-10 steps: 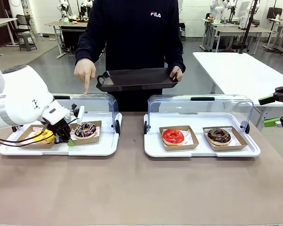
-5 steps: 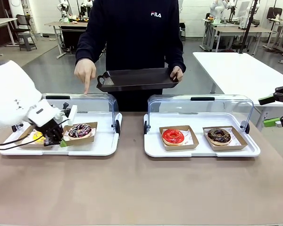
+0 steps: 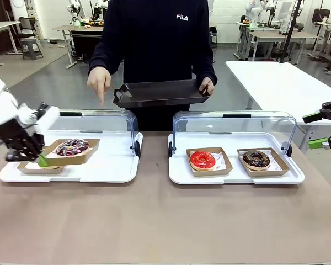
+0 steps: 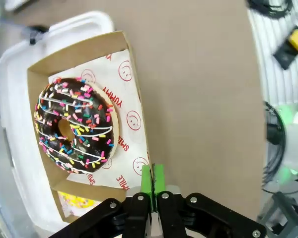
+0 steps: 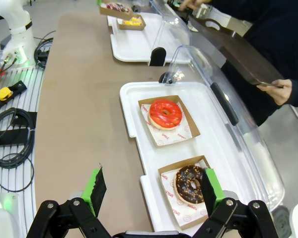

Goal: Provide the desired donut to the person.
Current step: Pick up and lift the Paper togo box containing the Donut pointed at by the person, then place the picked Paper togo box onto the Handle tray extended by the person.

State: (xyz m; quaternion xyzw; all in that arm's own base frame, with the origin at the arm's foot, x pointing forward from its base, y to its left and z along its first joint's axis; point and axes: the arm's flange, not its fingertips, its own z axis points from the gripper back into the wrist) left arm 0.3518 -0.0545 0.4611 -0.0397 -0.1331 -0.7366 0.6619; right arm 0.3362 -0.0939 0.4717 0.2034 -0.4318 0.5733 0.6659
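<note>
Close in, the left gripper (image 4: 152,181) has its green pads pinched tight on one thin side wall of a shallow brown cardboard tray (image 4: 134,69), and riding in it on a smiley-print paper liner is the chocolate-glazed ring donut with coloured sprinkles (image 4: 74,125). From the front, that tray hangs just above the white plastic serving tray (image 3: 107,165), partly over a neighbouring yellow-iced donut (image 4: 75,203). It's a light load, I'd say, but the card is flimsy and gripped at one edge only, so it could sag or tip. The donut is soft, its icing is easily smeared, and it may slide on the paper, so level carrying by the card wall looks wise. Off to the side, the right gripper (image 5: 151,191) waits with jaws spread wide, holding nothing. Across the table, the person (image 3: 154,38) points a finger down with one hand (image 3: 99,83) and holds out a black rectangular tray (image 3: 160,91) with the other.
</note>
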